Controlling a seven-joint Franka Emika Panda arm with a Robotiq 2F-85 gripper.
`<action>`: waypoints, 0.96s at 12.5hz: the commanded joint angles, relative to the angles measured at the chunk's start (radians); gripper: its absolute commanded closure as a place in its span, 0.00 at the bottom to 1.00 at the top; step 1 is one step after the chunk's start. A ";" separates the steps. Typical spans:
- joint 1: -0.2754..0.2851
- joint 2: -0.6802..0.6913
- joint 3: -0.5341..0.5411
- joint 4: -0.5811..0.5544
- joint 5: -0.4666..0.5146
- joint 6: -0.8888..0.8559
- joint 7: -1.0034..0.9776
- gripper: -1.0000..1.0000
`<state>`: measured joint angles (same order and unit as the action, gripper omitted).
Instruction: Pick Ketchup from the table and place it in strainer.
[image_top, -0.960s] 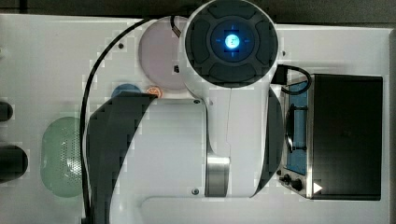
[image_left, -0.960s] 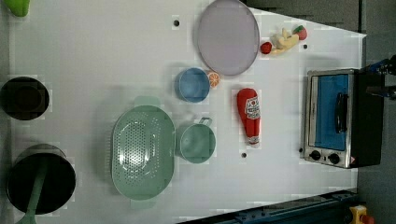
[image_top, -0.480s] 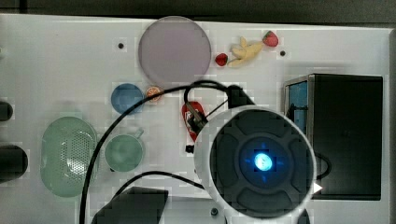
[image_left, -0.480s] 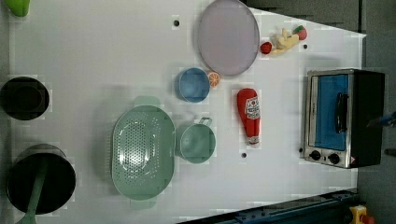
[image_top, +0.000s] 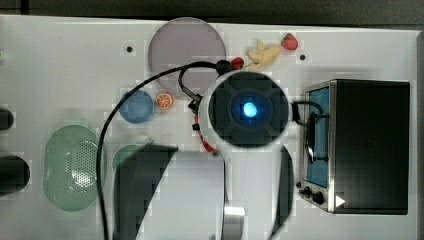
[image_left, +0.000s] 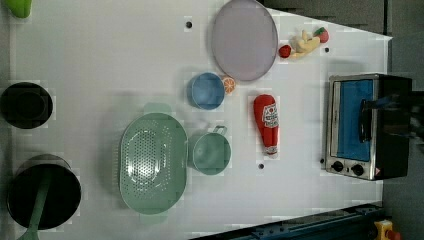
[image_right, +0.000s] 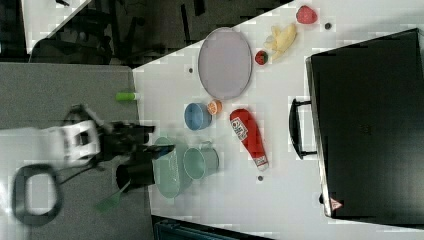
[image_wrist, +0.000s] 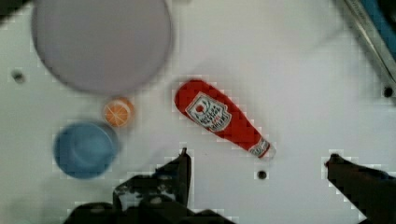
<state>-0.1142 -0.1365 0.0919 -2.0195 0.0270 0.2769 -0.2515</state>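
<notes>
The pincer (image_wrist: 257, 161) is hanging above the counter (image_left: 100, 60) with its two fingers (image_wrist: 180, 163) standing wide apart and holding nothing. The Ketchup (image_wrist: 219, 119) is lying flat on the counter just beyond the fingertips, untouched, its whitish cap end pointing toward the gap between them. In the left view, the bottle is resting between the green cup (image_left: 211, 152) and the toaster oven (image_left: 357, 125), while the strainer (image_left: 152, 162) is sitting just beside the cup, apart from the bottle.

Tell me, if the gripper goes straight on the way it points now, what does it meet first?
Probably the Ketchup; the open gripper points down at about its middle. Depth is unclear.
</notes>
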 joint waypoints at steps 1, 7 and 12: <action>-0.008 0.076 0.006 -0.094 0.000 0.091 -0.394 0.00; 0.009 0.232 0.008 -0.224 -0.002 0.431 -0.715 0.00; 0.029 0.364 0.009 -0.311 -0.017 0.691 -0.715 0.00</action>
<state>-0.0979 0.2205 0.1003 -2.3164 0.0095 0.9272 -0.9053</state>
